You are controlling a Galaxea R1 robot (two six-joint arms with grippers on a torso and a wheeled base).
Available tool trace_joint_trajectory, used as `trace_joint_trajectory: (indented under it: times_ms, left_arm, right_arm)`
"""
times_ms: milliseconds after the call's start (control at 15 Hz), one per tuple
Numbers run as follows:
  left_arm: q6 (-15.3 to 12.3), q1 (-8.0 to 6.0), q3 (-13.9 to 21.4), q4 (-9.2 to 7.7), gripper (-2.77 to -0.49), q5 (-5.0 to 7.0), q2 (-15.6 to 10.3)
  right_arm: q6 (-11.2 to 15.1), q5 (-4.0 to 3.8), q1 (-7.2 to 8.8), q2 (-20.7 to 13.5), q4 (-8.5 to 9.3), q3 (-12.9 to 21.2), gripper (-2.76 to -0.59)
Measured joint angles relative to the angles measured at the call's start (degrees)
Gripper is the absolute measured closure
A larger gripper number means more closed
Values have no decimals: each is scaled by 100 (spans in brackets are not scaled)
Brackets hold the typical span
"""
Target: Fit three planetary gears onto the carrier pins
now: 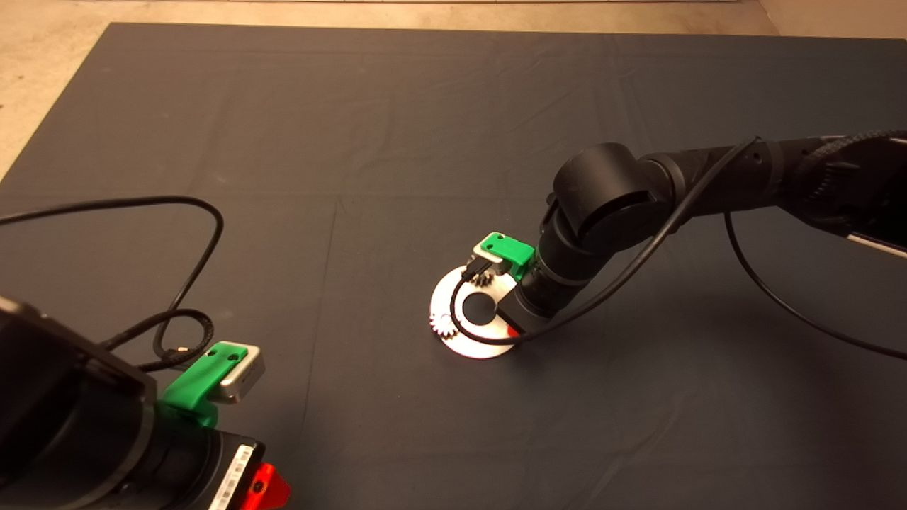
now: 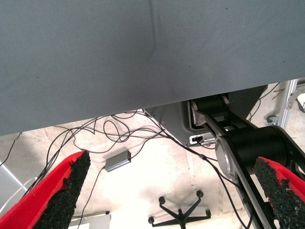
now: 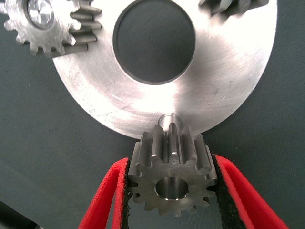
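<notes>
Planetary gear [image 3: 171, 179], small, silvery toothed steel, sits pinched in the right gripper [image 3: 170, 191] just above the last bare carrier pin [image 3: 167, 119] on the round silver plate [image 3: 228, 90]; centre its bore first, then lower straight. Left gripper [image 2: 167, 191] idles, fingers apart, empty.

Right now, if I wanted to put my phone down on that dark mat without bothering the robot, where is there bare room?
The far half of the mat beyond the round plate is bare, as is the near stretch between the parked left gripper and the right arm. Avoid the plate: the right gripper holds a gear by its last bare pin.
</notes>
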Motion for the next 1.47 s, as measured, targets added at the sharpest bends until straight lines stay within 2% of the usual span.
trace_joint_trajectory:
  times_ms: [1467]
  left_arm:
    - [0, 0, 0, 0, -248, 0, 0]
  right_arm:
    - [-9, -2, 11, 132, -2, -98, -97]
